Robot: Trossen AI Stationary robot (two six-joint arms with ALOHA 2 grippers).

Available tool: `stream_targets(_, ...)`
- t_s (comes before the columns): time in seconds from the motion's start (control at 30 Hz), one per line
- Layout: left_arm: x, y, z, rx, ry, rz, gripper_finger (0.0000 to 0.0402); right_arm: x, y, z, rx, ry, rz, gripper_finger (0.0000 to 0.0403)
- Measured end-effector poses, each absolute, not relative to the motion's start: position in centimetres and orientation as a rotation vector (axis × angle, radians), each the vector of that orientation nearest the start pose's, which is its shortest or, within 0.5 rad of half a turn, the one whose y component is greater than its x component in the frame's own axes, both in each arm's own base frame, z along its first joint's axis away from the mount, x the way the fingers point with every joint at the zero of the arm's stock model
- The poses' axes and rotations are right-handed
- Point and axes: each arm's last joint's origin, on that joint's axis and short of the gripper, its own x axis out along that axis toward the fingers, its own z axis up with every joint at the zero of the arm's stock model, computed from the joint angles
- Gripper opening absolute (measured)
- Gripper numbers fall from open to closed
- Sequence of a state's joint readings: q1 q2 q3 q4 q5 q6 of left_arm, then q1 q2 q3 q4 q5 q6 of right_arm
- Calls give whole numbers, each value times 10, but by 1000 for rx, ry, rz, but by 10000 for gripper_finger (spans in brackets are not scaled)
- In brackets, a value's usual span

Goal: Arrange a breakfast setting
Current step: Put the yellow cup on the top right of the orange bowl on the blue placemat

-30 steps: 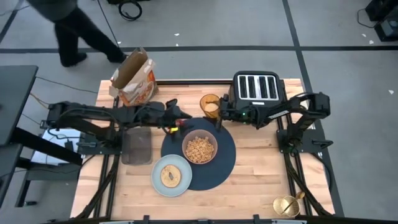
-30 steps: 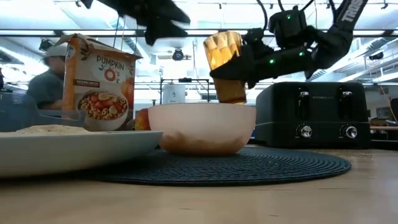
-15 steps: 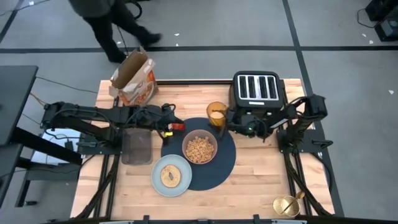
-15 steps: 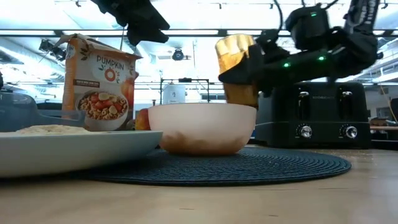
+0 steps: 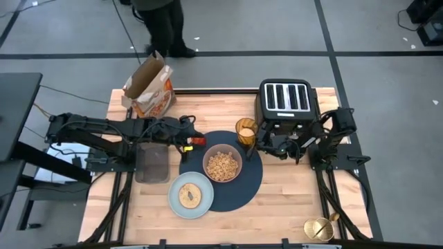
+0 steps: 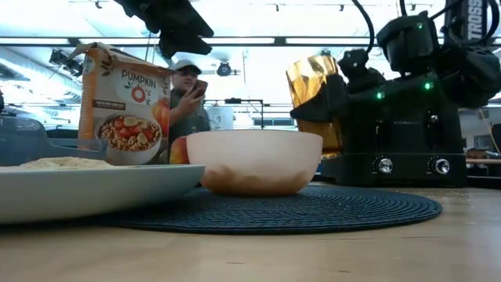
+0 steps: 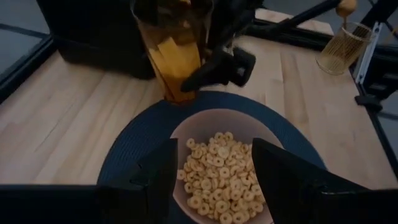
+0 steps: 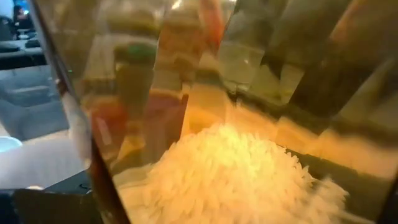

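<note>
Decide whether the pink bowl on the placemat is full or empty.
Partly full: the pink bowl holds cereal rings, seen from above.

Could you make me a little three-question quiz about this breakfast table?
1. True or false: the pink bowl holds cereal.
2. Which pincer grips the amber cup? A left, B right.
3. What lies on the pale plate?

Key:
1. True.
2. B: the right pincer grips it above the navy placemat, by the toaster; the left pincer is empty.
3. A bagel.
</note>
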State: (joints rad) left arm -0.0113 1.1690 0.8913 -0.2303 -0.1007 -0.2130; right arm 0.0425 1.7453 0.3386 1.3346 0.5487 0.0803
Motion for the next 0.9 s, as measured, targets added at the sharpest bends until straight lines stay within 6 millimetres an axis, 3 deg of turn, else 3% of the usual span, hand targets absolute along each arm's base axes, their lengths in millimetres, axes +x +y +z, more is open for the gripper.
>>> stream_targets(0.37, 250, -11, 286, -164, 553, 102, 212, 263, -1, 97, 54, 21, -580, 353)
stream_targets(0.9, 248, -34, 286, -202, 558, 32, 212, 277, -11, 99, 81, 17, -610, 353)
